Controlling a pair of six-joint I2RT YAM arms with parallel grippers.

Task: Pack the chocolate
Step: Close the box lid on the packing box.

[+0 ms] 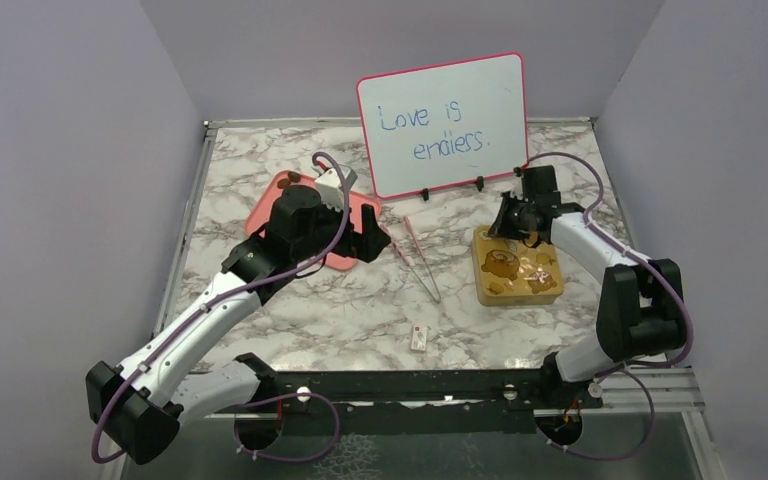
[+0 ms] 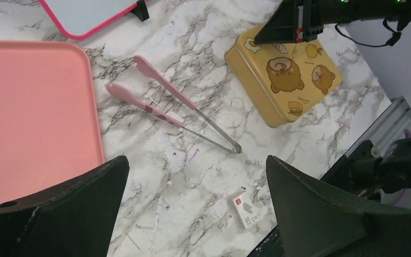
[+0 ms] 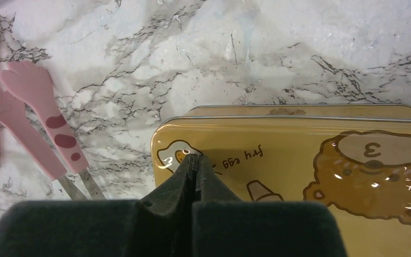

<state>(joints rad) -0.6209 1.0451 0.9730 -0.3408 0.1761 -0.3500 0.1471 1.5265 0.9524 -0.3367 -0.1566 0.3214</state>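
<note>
- Pink rectangular plastic tray (image 1: 263, 214), left of centre.
- Gold square bear-print tin (image 1: 520, 285), lid on, right of centre.
- Left gripper (image 2: 197, 160) spread wide, empty, just beside the tray.
- Right gripper (image 3: 193, 160) pressed together over the tin's lid.
- Chocolate (image 1: 287, 179): tiny dark-brown roundish bits on the tray's far edge.

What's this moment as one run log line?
left fingers: open, beside pink tray, tongs ahead | right fingers: shut, over tin corner | tin: lid on
</note>
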